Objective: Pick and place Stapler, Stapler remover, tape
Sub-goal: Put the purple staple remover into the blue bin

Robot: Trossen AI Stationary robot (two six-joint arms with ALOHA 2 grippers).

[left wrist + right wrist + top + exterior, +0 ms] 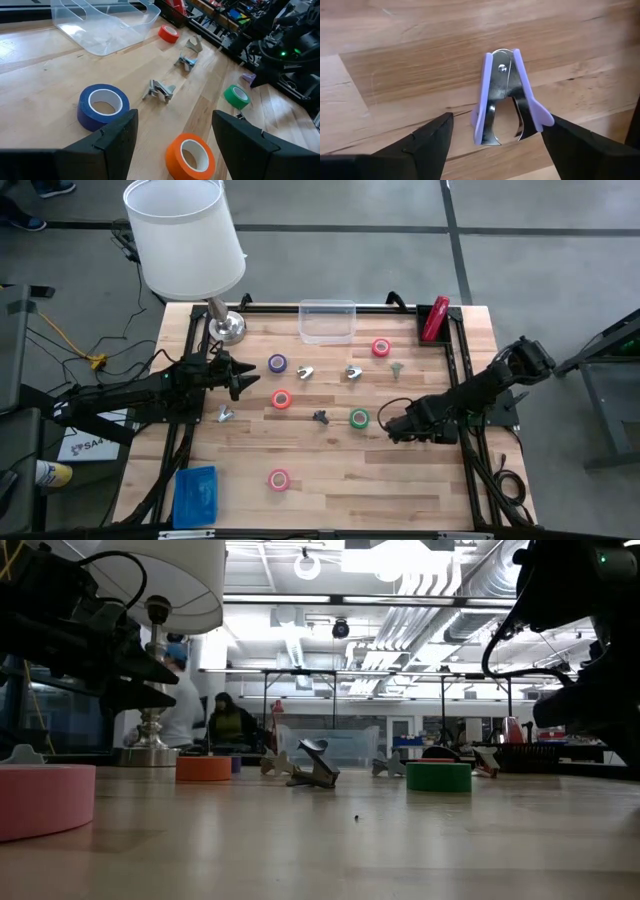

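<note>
A pale wooden surface (400, 480) carries a lamp with a white shade (185, 235) and a silvery base (227, 327) at its far left corner. A clear plastic container (327, 321) sits at the middle of the far edge, and a blue flat packet (195, 494) lies near the front left corner. Beyond the surface, a seated person (232, 725) shows in a brightly lit room.

Your right pincer (392, 423) sits low on the counter (400, 480), just beside a green tape roll (359, 418). Your left pincer (243, 377) points at a purple roll (277, 363), an orange-red roll (281, 399) just beside it.
</note>
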